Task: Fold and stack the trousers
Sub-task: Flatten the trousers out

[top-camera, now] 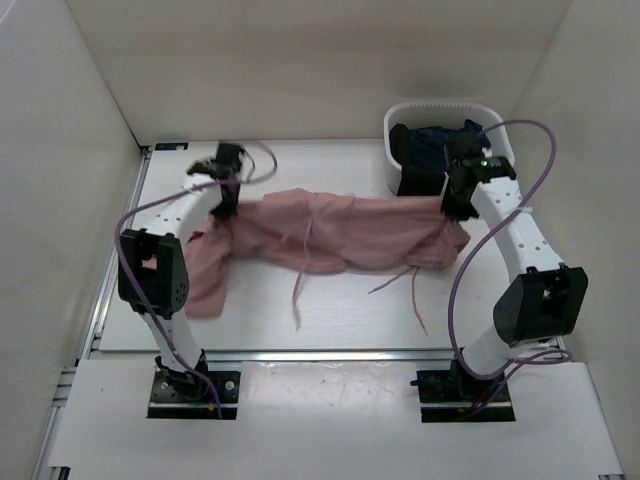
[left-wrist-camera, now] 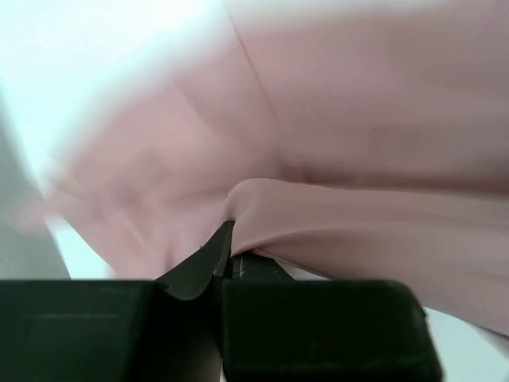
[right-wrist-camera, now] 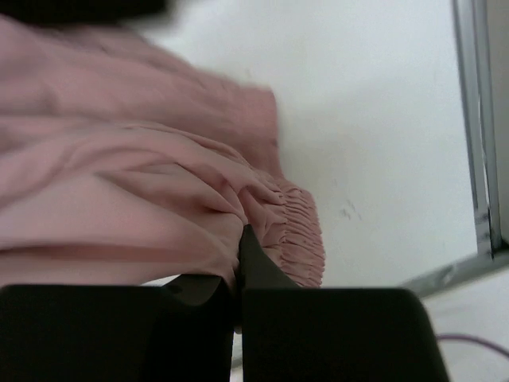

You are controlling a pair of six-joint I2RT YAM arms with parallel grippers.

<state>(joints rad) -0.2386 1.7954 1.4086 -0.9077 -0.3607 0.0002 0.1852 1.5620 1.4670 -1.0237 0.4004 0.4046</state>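
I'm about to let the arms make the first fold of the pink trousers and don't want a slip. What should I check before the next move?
1. Left gripper shut on the trousers: ok.
2. Right gripper shut on the gathered waistband: ok.
3. Fabric smooth between the grips: not ok, bunched and wrinkled.
4. Drawstrings out of the way: not ok, trailing loose on the table.
5. Free leg end under control: not ok, it lies slack beside the left arm.
6. Right arm clear of the basket: cannot tell, they overlap from above.
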